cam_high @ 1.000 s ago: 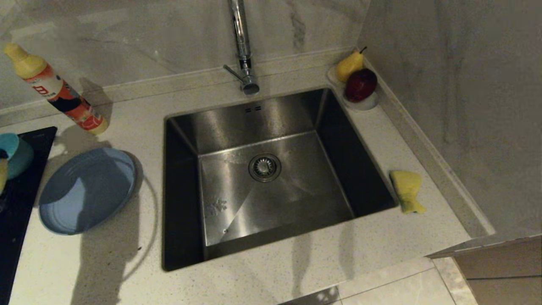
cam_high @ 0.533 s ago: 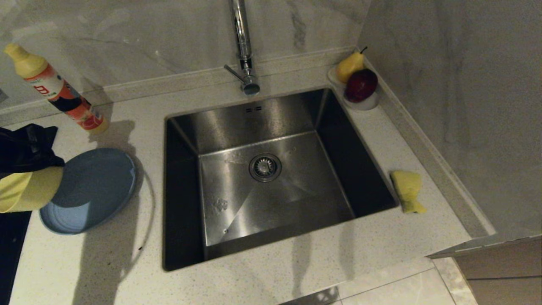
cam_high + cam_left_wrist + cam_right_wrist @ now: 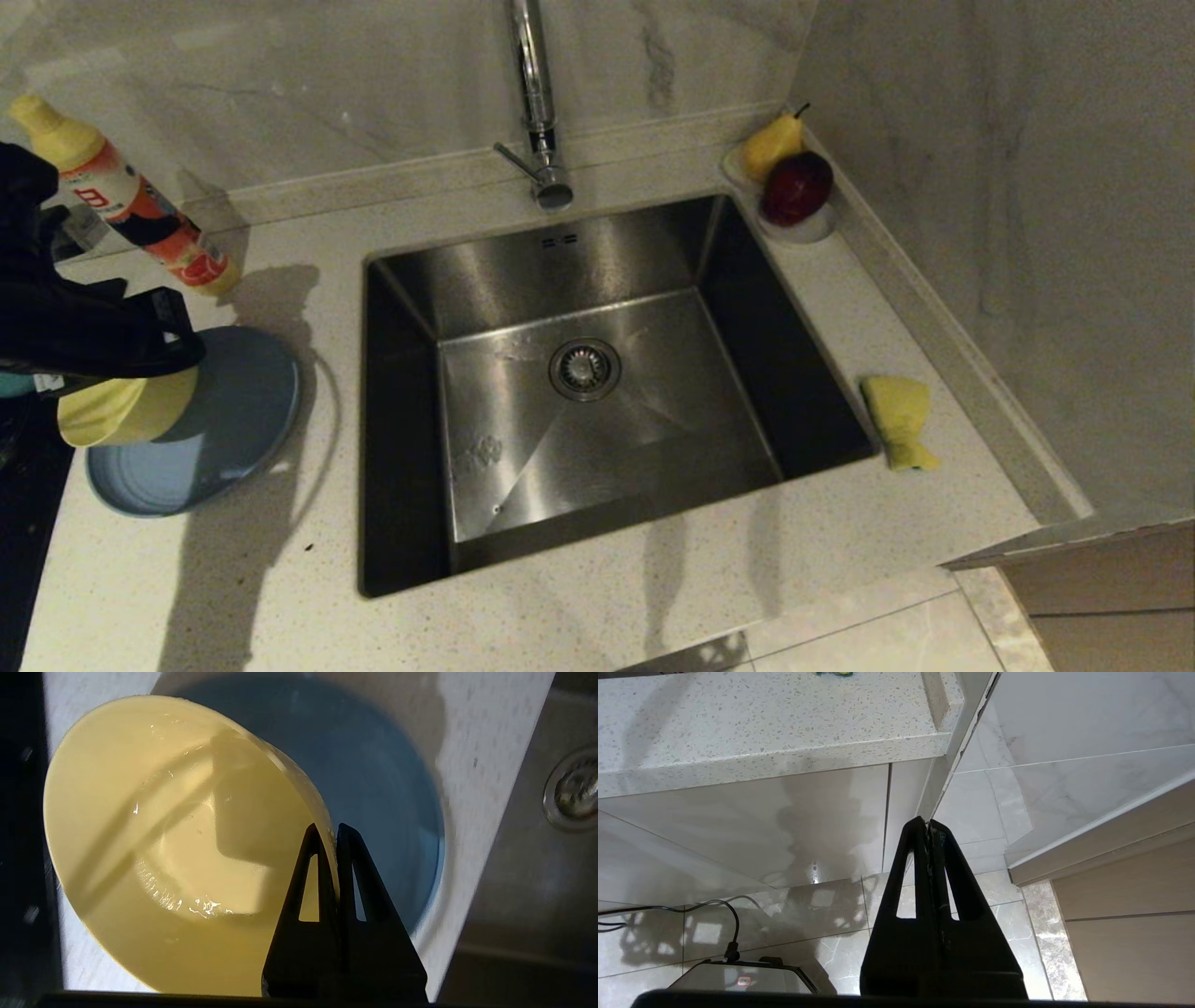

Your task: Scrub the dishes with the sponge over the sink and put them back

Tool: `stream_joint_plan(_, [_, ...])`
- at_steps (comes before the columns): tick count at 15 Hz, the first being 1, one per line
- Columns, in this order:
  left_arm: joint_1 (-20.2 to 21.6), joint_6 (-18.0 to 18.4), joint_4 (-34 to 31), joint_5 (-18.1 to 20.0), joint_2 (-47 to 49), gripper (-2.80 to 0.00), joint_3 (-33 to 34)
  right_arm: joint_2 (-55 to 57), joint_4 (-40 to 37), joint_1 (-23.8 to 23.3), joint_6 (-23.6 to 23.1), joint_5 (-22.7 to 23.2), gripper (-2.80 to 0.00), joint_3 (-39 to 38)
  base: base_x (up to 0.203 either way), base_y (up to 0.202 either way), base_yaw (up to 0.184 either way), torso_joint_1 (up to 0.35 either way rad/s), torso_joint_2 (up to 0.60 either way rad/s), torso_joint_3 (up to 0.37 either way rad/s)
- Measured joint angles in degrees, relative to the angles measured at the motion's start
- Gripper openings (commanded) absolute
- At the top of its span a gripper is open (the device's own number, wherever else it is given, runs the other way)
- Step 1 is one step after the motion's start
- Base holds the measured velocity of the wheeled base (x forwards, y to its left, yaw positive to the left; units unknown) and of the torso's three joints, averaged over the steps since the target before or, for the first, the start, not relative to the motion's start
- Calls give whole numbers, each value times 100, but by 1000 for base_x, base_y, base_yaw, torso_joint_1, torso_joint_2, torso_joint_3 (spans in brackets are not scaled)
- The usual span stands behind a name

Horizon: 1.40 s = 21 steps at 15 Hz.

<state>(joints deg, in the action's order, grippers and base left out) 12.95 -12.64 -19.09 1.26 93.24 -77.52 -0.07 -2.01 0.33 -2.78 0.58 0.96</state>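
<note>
My left gripper (image 3: 329, 833) is shut on the rim of the pale-yellow bowl (image 3: 177, 849), one finger inside and one outside. The bowl (image 3: 126, 411) hangs tilted above the left part of the slate-blue plate (image 3: 238, 411), which lies on the counter left of the sink (image 3: 653, 439). The yellow sponge (image 3: 898, 420) rests on the counter to the sink's right, untouched. My right gripper (image 3: 928, 826) is shut on nothing, hanging beyond the counter's edge over the floor, outside the head view.
A detergent bottle (image 3: 131, 201) leans behind the plate. The chrome tap (image 3: 534, 103) rises behind the sink. A white dish (image 3: 810, 227) with a pear and a red apple sits in the back right corner. A black hob (image 3: 28, 541) lies at the far left.
My left arm has come into the head view from the left, carrying the yellow bowl rightward over the blue plate. The right arm has not moved.
</note>
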Motion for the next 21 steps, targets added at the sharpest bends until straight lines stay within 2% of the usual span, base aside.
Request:
stream_joint_plan(3, [-77,-12,313,-9,176,-280,146,0,0,-2,0,2,-280,0,0,0,0,0,0,0])
stream_joint_plan(8, [-330,-87,326,-55,296,-280,93,0,1,-2,2,2,-280,0,0,0,0,0,0,0])
stream_joint_plan(10, [-405,-91,332,-293,326,-280,80,0,0,-2,0,0,-280,0,0,0,0,0,0,0])
stream_joint_plan(17, [-452,-76,313,-390,354,-280,140,0,0,0,0,1,-280,0,0,0,0,0,0,0])
stream_joint_plan(18, [-452,-67,315,-459,377,0,150,0,1,0,0,2,-280,0,0,0,0,0,0,0])
stream_joint_plan(21, [-452,-96,326,-579,412,0,86,0,0,0,0,2,-280,0,0,0,0,0,0,0])
